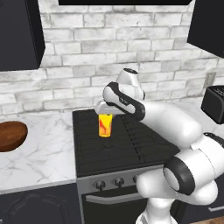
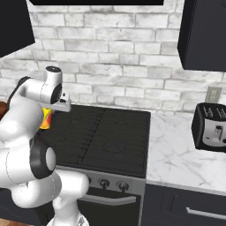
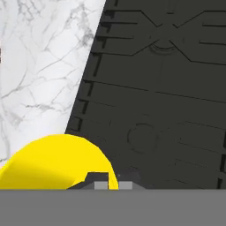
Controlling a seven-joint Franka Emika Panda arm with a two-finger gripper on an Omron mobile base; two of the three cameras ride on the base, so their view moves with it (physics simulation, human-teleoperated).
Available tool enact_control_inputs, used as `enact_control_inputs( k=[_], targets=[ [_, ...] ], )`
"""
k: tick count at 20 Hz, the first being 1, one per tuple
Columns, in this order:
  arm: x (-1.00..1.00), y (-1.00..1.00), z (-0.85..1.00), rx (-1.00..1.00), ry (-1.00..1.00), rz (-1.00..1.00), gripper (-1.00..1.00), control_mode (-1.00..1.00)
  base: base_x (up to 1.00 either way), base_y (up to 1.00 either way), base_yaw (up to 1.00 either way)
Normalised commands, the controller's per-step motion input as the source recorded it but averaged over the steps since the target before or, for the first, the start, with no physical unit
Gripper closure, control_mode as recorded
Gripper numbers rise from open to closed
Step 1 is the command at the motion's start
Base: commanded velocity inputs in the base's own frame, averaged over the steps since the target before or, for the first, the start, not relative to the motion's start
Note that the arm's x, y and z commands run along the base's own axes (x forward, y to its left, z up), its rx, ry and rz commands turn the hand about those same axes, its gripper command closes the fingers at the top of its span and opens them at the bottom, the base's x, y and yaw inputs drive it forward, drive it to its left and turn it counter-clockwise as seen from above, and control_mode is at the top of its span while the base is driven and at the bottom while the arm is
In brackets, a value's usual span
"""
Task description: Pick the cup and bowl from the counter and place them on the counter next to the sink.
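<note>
Tool [image 1: 105, 114] pinching cup [image 1: 105, 125], upright at frame centre over stovetop [image 1: 131, 144] | I read marble worktop [image 1: 39, 148] and bowl [image 1: 11, 135] lying frame-left | carry heads left

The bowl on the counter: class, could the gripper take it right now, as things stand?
Probably not yet. The gripper is shut on the cup, held over the stovetop. The bowl sits apart on the counter with nothing around it, so the path looks free once the cup is released.

One cup [image 1: 104, 125] — one bowl [image 1: 10, 136] — one toaster [image 2: 210, 126], one stovetop [image 1: 118, 144].
</note>
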Motion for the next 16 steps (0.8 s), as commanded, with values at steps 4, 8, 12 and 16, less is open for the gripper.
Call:
enact_control_inputs(
  k=[4, 8, 12, 16],
  targets=[
    [-0.01, -0.41, 0.00, 0.00, -0.14, 0.00, 1.00, -1.00, 0.00, 0.00, 0.00],
    [-0.10, -0.47, 0.00, 0.00, -0.21, 0.00, 1.00, -1.00, 0.00, 0.00, 0.00],
    [-0.16, -0.57, 0.00, 0.00, -0.18, -0.01, 1.00, -1.00, 0.00, 0.00, 0.00],
    [-0.27, -0.60, 0.00, 0.00, -0.13, -0.03, 1.00, -1.00, 0.00, 0.00, 0.00]
  ],
)
